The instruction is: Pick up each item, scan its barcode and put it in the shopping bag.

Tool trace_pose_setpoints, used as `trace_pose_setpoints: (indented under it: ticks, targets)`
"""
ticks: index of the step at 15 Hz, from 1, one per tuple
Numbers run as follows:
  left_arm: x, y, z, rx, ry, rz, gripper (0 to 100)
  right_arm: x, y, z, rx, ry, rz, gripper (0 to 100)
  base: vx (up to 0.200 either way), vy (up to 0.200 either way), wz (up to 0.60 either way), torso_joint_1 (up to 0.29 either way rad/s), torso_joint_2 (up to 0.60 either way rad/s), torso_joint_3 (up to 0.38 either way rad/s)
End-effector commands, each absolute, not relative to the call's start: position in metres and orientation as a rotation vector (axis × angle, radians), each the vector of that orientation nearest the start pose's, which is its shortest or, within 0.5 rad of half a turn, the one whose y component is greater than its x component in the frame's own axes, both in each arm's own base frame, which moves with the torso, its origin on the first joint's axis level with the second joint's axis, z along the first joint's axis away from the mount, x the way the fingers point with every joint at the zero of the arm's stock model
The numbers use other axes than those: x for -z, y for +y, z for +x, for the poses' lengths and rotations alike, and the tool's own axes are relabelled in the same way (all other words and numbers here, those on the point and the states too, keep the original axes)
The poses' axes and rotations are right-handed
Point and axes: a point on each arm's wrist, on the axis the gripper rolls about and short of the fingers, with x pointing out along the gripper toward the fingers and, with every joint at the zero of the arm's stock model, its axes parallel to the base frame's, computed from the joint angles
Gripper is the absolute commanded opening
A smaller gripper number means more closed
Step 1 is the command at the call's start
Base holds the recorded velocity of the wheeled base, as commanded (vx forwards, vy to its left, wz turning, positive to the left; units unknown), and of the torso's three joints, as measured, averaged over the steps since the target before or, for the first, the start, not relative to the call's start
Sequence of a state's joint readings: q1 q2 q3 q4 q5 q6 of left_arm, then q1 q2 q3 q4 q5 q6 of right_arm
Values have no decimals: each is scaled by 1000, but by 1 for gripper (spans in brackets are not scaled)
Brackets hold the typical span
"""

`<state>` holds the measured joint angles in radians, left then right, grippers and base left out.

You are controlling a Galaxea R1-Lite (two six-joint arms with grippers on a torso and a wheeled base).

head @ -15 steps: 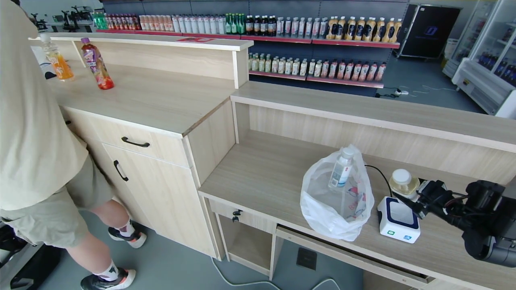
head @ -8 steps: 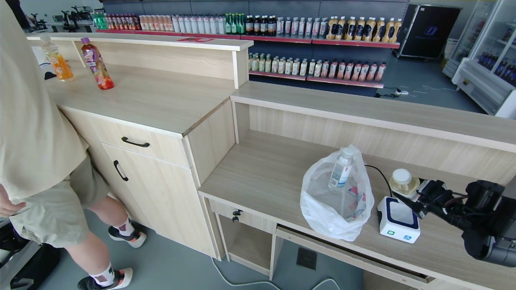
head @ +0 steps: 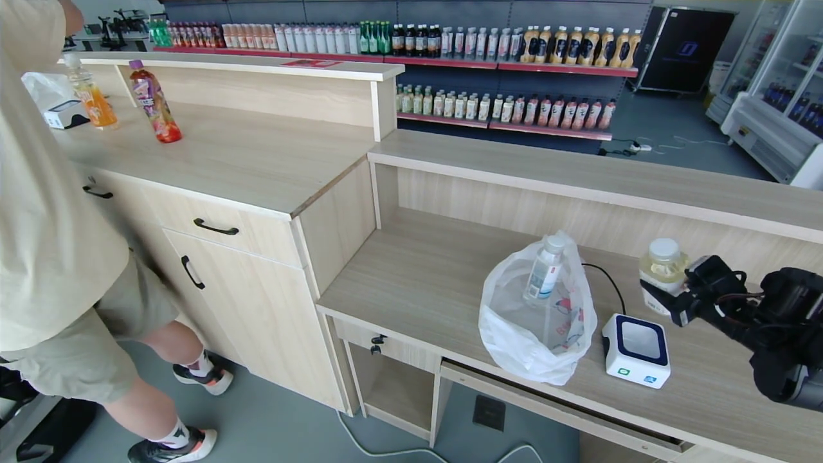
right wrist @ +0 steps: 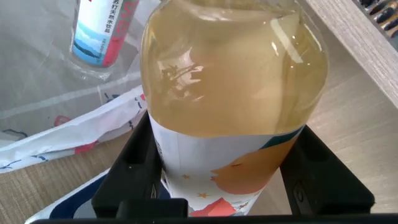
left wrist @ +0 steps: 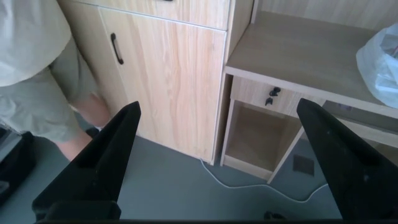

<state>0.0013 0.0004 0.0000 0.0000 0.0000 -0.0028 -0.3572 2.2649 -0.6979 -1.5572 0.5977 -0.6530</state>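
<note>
From the head view, the right end effector (head: 672,286) gripping the yellow drink bottle (head: 662,260) hides part of that bottle's lower half. In the right wrist view its cap runs off the edge, its base sinks between the black fingers (right wrist: 134,168), and the label's print is too blurred for you to read. There the bottle also covers most of the scanner (right wrist: 87,202) and the clear bottle (right wrist: 99,31) in the shopping bag (right wrist: 56,118) is cut off across its label, while in the left wrist view the left end effector's (left wrist: 217,106) spread fingers are cut by the edge.
</note>
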Motion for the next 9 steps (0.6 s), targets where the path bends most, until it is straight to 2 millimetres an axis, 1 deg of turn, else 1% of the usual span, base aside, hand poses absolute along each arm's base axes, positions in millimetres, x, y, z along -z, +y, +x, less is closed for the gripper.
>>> trace_pose_setpoints:
  ticks: [1,3,4,6,7,9]
  targets:
    - [-75,0,-23,-2,0,-3,100,-128,-107,315,-2,-95,-447,0,0,0,0,0,0,0]
    - [-75,0,-23,-2,0,-3,100,-151,-104,296,125,23,-383,0,0,0,0,0,0,0]
    - [-75,0,-23,-2,0,-3,100,-156,-101,284,167,78,-370,0,0,0,0,0,0,0]
    - [-75,0,-23,-2,0,-3,100,-152,-94,260,197,142,-358,0,0,0,0,0,0,0]
    - [-75,0,-23,-2,0,-3,100,-150,-90,252,194,154,-366,0,0,0,0,0,0,0]
    - [-75,0,-23,-2,0,-3,100,-152,-88,247,194,148,-400,0,0,0,0,0,0,0]
